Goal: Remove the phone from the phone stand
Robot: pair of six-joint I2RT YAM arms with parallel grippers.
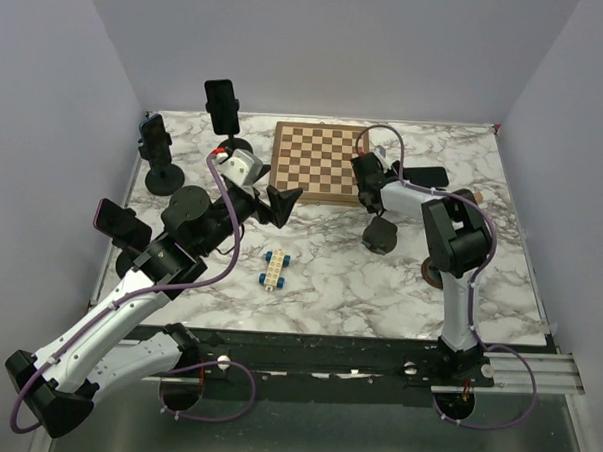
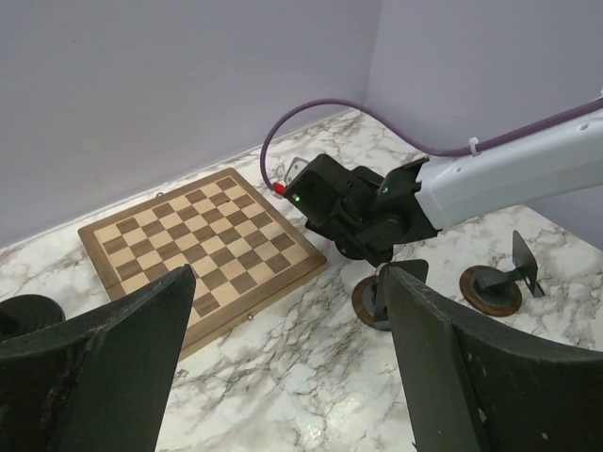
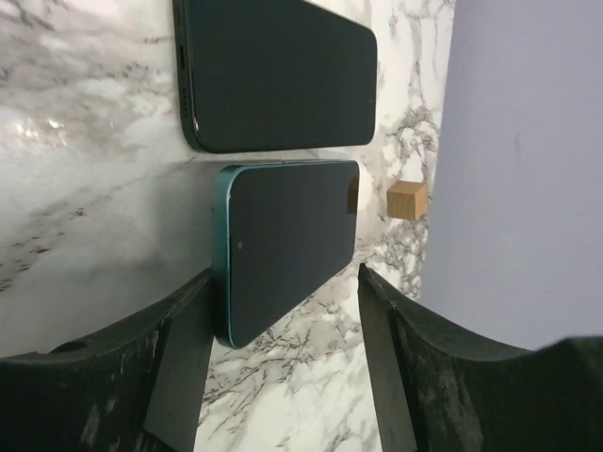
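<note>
Three dark phones stand in black phone stands at the left: one at the back [image 1: 222, 103], one beside it [image 1: 155, 138], and one near the left edge [image 1: 121, 223]. My left gripper [image 1: 282, 203] is open and empty above bare marble in front of the chessboard, as the left wrist view [image 2: 290, 278] also shows. My right gripper [image 1: 402, 175] is open low over the table. A teal phone [image 3: 287, 245] lies tilted with its end between the open fingers, close to the left finger [image 3: 184, 358]. A black phone [image 3: 278, 75] lies flat just beyond it.
A wooden chessboard [image 1: 319, 162] lies at the back centre. Two empty stands [image 2: 377, 299] [image 2: 495, 284] sit right of centre, under my right arm. A small blue-wheeled toy [image 1: 275, 268] lies at the front centre. A wooden block [image 3: 407, 200] sits near the right wall.
</note>
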